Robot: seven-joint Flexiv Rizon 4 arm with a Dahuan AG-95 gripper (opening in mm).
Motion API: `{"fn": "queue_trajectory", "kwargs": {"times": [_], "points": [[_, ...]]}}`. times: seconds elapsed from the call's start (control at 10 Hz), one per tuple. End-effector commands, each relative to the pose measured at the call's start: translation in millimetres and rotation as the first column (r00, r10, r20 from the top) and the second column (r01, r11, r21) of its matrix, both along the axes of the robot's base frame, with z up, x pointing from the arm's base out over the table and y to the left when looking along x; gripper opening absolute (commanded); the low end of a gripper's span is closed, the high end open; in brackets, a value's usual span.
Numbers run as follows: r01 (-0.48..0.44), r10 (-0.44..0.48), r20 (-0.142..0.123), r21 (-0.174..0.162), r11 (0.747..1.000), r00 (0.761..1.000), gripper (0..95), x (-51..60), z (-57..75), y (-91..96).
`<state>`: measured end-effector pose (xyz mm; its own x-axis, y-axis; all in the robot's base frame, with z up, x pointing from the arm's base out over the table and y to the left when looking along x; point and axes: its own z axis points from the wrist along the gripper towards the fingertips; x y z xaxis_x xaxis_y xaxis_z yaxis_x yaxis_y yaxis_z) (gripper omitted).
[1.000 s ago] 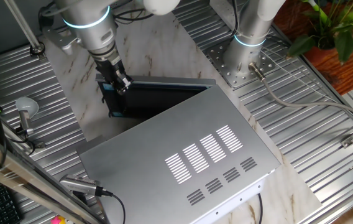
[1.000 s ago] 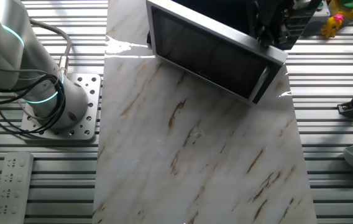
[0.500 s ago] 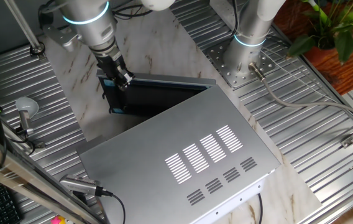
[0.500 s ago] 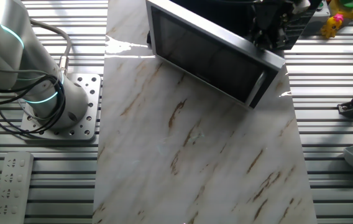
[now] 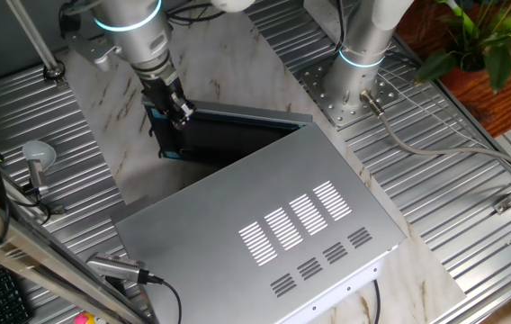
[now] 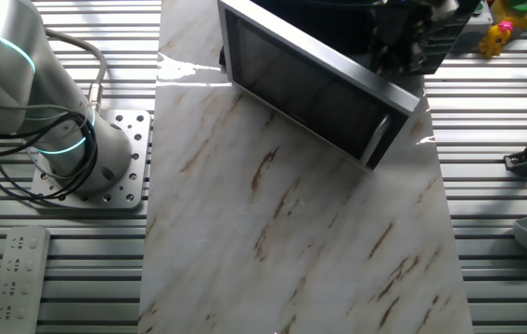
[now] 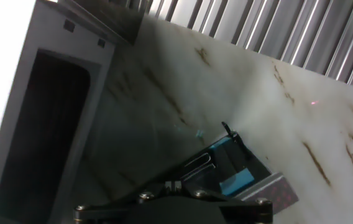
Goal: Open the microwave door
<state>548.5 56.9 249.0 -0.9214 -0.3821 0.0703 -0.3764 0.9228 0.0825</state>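
Note:
The microwave [image 5: 264, 216] is a large silver box with vent slots on its top panel. The microwave door [image 5: 237, 137] stands partly open, hinged at the right, its dark inner face towards the box. In the other fixed view the door [image 6: 310, 88] shows its silver frame and dark glass. My gripper [image 5: 180, 114] is at the door's free left end, against its top edge; it also shows in the other fixed view [image 6: 401, 56]. I cannot see how its fingers stand. The hand view shows a blue mark [image 7: 235, 182] and the gripper's dark housing [image 7: 173, 208].
A second arm's base [image 5: 359, 63] stands behind the microwave on the right, also seen in the other fixed view [image 6: 69, 148]. The marble slab [image 6: 291, 232] stretches in front of the door. A plant [image 5: 480, 40] is at the far right, a small camera at the front left.
The door's free end has swung further out from the box, and my gripper has moved with it. The microwave body has not moved.

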Motion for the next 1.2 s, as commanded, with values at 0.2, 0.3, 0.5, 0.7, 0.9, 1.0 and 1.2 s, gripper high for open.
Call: {"fn": "queue_trajectory", "kwargs": {"times": [0.2, 0.3, 0.5, 0.7, 0.9, 1.0, 1.2], "points": [[-0.009, 0.009, -0.002, 0.002, 1.000, 1.000, 0.0, 14.1, 7.2, 8.9], [-0.015, 0.015, -0.003, -0.002, 1.000, 1.000, 0.0, 16.2, 10.0, 17.1], [-0.038, 0.038, -0.002, -0.001, 0.999, 0.999, 0.0, 18.4, 9.3, 25.7], [-0.043, 0.043, -0.001, 0.000, 0.999, 0.999, 0.0, 22.1, 5.1, 34.2], [-0.053, 0.053, 0.000, 0.005, 0.999, 0.999, 0.0, 24.1, 2.7, 39.8], [-0.057, 0.057, -0.003, 0.003, 0.998, 0.998, 0.0, 24.6, 1.9, 41.3], [-0.058, 0.058, -0.002, 0.007, 0.998, 0.998, 0.0, 24.7, 1.9, 42.0]]}}
